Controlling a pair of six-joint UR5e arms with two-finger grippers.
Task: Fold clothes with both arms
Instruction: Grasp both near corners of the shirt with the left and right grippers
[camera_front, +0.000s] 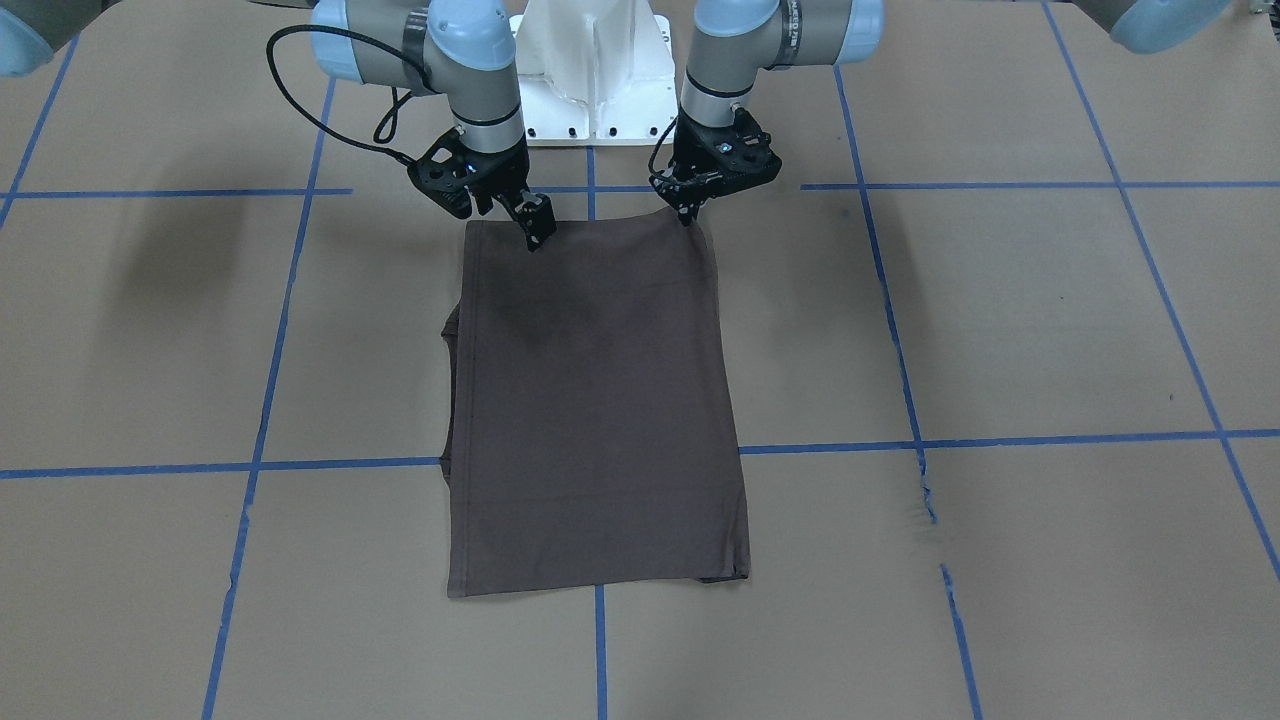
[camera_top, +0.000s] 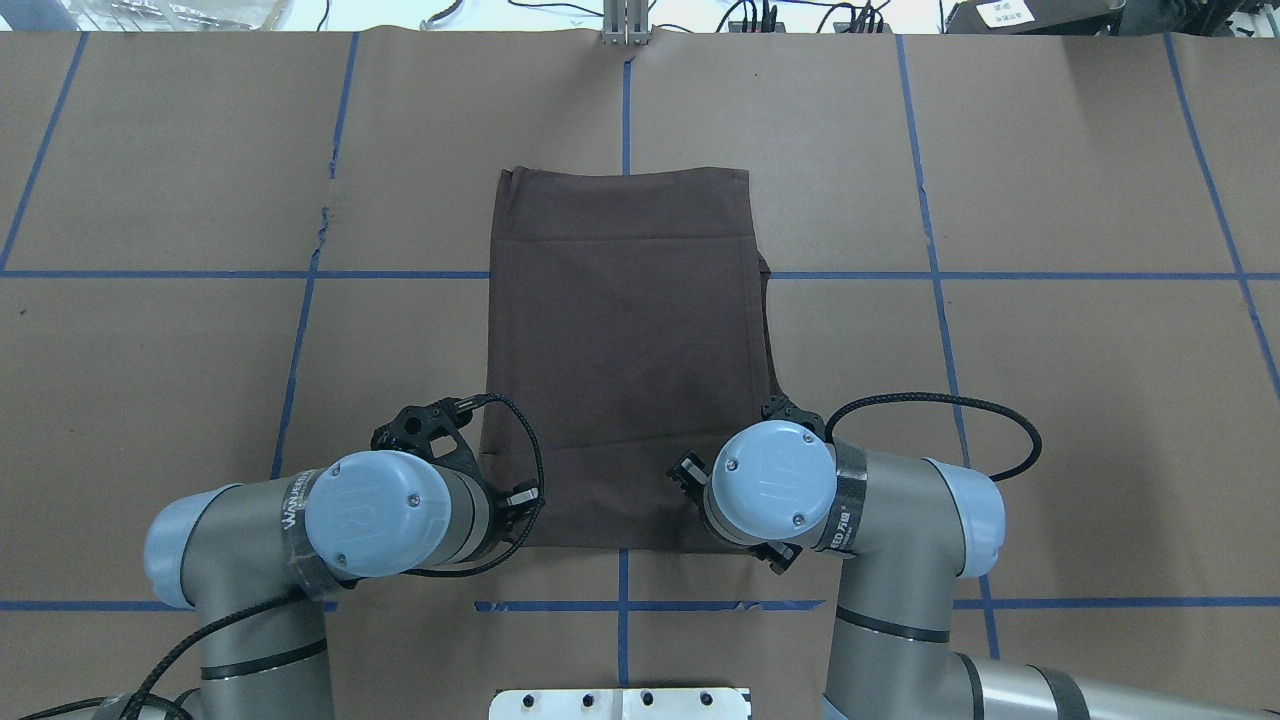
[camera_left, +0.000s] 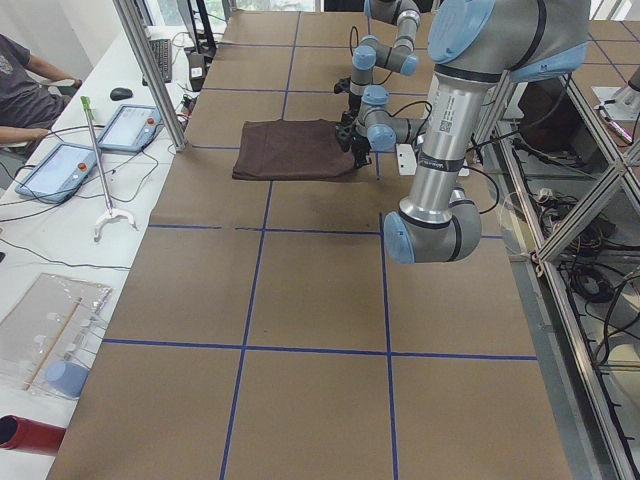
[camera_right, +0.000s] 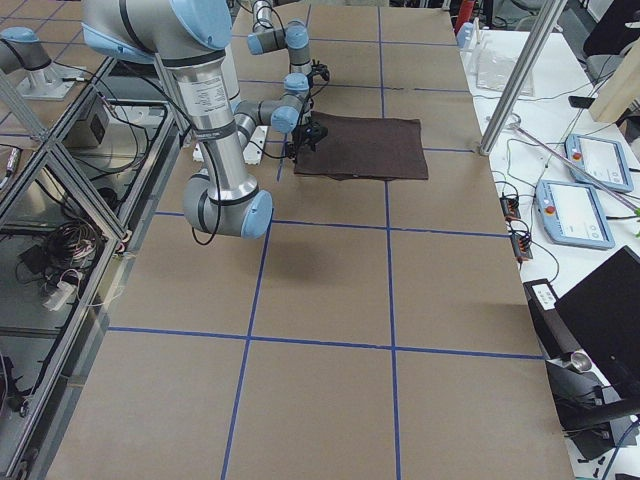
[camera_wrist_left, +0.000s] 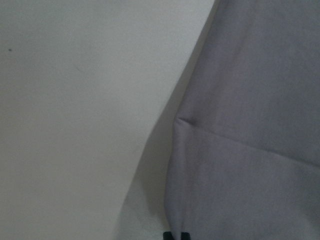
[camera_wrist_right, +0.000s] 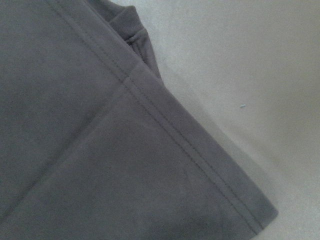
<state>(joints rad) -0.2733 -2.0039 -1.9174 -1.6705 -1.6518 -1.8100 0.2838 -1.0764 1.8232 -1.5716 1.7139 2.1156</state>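
T-shirt flat, edge at left gripper and right gripper tips, left closed on it, right open; hem stitching clear only in right wrist view.

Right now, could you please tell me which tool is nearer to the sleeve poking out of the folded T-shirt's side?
Right. The right tool sits at the T-shirt corner on the sleeve's side; the left tool is at the opposite corner.

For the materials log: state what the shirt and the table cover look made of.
Shirt: soft knit fabric, likely cotton, matte dark brown; stitched hems and limp folds show in the right wrist view. Table cover: seemingly brown kraft paper, matte; it puckers in one spot beside the blue tape.
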